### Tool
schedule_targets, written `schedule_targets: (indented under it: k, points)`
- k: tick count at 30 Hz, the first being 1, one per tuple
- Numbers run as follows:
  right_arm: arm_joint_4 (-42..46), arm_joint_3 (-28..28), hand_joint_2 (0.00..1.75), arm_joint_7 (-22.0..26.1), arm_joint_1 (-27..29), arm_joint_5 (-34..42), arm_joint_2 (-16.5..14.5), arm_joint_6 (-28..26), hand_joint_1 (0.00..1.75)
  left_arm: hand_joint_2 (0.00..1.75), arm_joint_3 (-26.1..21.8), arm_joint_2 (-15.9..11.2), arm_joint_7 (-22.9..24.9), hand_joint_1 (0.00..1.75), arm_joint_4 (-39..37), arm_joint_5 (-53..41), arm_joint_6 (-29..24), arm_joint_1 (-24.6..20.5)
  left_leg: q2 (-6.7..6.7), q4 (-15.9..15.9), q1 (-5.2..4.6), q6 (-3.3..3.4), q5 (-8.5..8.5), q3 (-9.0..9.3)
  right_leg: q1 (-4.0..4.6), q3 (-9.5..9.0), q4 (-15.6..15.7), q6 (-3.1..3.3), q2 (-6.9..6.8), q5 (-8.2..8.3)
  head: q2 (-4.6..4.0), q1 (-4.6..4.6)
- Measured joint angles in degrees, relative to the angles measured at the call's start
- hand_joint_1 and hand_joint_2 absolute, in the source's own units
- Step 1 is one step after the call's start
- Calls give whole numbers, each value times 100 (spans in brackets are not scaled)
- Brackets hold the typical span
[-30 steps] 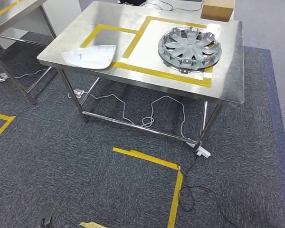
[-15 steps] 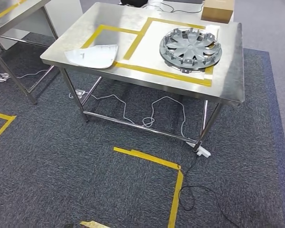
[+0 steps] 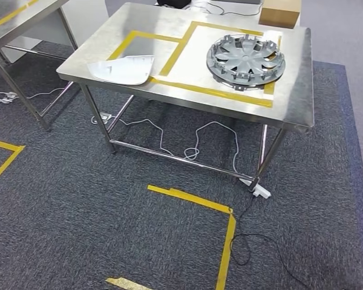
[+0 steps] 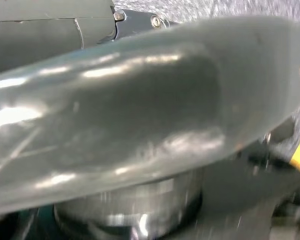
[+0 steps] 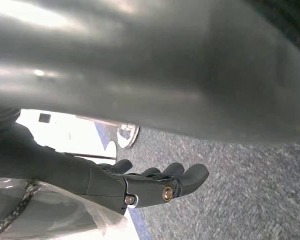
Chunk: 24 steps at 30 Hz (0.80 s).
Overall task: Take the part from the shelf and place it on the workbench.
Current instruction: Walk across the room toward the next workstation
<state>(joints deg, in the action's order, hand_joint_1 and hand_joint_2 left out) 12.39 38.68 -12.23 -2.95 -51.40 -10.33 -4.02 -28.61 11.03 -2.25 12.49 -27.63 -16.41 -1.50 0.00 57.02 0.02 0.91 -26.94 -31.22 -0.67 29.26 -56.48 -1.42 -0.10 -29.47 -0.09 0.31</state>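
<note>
The steel workbench (image 3: 298, 72) stands ahead in the head view, marked with yellow tape rectangles. A grey wheel cover (image 3: 245, 60) lies in its right rectangle. A white curved panel (image 3: 123, 68) lies at its front left edge. In the right wrist view my right hand (image 5: 156, 182) has dark fingers stretched straight over the carpet, with nothing in them. A broad glossy grey surface (image 5: 148, 65) spans that picture close to the camera. A similar grey surface (image 4: 141, 105) covers the left wrist view. It hides my left hand apart from a dark screwed piece (image 4: 135, 22).
A second steel table (image 3: 15, 18) stands at the far left. A cardboard box (image 3: 280, 11) sits behind the workbench. Cables (image 3: 193, 148) and a power strip (image 3: 261, 191) lie under the bench. Yellow tape (image 3: 225, 241) marks the dark carpet.
The whole scene has shifted slightly right and up, so the camera has moved. A dark hand seen at the bottom left edge one second ago has left the picture.
</note>
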Motion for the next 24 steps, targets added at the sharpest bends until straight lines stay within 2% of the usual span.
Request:
schedule_targets:
  k: [2,3,4,5,7,8,9,10,11,13,14,15,17,18,19,20,21,22,23,24]
  points:
    - [0,-1,0,22,9,-89,-1,-1,0,0,30,24,-24,0,-6,-89,81,3,-14,17,11,-65,11,-22,-2,5,14,46,-14,26,0,-1]
    - [0,-2,0,22,13,-126,-1,-8,0,0,47,29,-33,0,-7,-133,101,5,-19,77,18,-94,-41,-46,-11,8,22,77,-33,41,0,-5]
    - [0,-5,0,20,14,-163,-1,-15,0,0,71,33,-39,0,-7,-184,118,5,-24,246,24,-126,-165,-114,-21,13,33,111,-60,58,0,-16]
    - [0,-8,0,17,12,-192,-1,-20,0,0,99,33,-39,0,-7,-237,132,5,-23,533,30,-155,-350,-232,-27,21,42,138,-91,70,0,-26]
    - [0,-13,0,20,10,-226,1,-21,0,0,151,32,-39,0,-8,-303,159,6,-21,1321,36,-197,-750,-554,-15,48,36,163,-158,79,0,-41]
    - [0,-13,0,22,10,-231,1,-21,0,0,167,32,-39,0,-9,-316,167,8,-20,1600,37,-204,-843,-658,-6,57,32,167,-194,82,0,-40]
    - [0,-14,0,24,9,-232,1,-20,0,0,179,31,-39,0,-9,-321,171,11,-17,1673,36,-200,-821,-667,2,63,27,169,-236,83,0,-41]
    - [0,-14,0,23,7,-233,1,-20,0,0,191,30,-39,0,-9,-323,174,13,-6,1500,35,-185,-688,-562,9,63,23,170,-277,84,0,-41]
    - [0,-14,0,23,4,-233,1,-20,0,0,205,29,-39,0,-9,-325,174,14,28,1136,31,-162,-488,-368,15,57,20,169,-319,83,0,-40]
    - [0,-16,0,24,1,-242,1,-21,0,0,237,29,-43,0,-9,-344,174,4,261,331,-7,-94,-198,31,42,50,9,156,-397,77,0,-38]
    - [0,-18,0,26,0,-261,1,-26,0,0,257,29,-56,0,-9,-368,173,-3,355,101,-30,-61,-144,128,56,53,2,139,-438,74,0,-33]
    - [0,-22,0,28,0,-288,1,-32,0,0,278,29,-74,0,-9,-394,173,-6,412,0,-53,-32,-143,154,67,56,-3,117,-485,72,0,-33]
    - [1,-35,0,32,-11,-348,1,-45,0,0,313,24,-110,0,-9,-440,178,2,306,-29,-61,26,-110,124,67,57,-4,59,-589,65,0,-32]
    - [2,-49,0,32,-16,-387,2,-48,0,0,323,22,-118,0,-9,-455,185,6,246,-48,-51,60,-83,117,59,71,-37,26,-562,19,0,-27]
    - [2,-69,0,32,-19,-432,3,-50,0,0,333,20,-121,0,-9,-469,192,4,182,-67,-38,98,-52,109,48,123,-157,-5,-467,-85,0,-14]
    - [2,-98,0,39,-16,-487,5,-50,0,0,347,19,-121,0,-9,-491,196,-1,120,-82,-23,131,-22,97,36,238,-414,-31,-325,-258,0,0]
    - [2,-128,0,50,-10,-543,7,-49,0,0,368,17,-116,0,-9,-515,194,-7,59,-81,-21,153,-5,71,23,399,-783,-50,-167,-468,0,15]
    - [2,-159,0,61,-3,-592,9,-49,0,0,390,16,-102,0,-10,-535,189,-11,-9,-77,-23,166,10,45,14,584,-1200,-60,-69,-663,0,21]
    - [1,-188,0,72,4,-631,10,-50,0,0,408,15,-80,0,-10,-538,185,-10,-78,-73,-25,170,20,25,10,736,-1536,-67,-23,-782,0,22]
    - [1,-214,0,75,9,-661,11,-54,0,0,416,15,-55,0,-12,-500,185,-4,-150,-67,-26,165,29,14,9,797,-1678,-69,-7,-784,0,21]
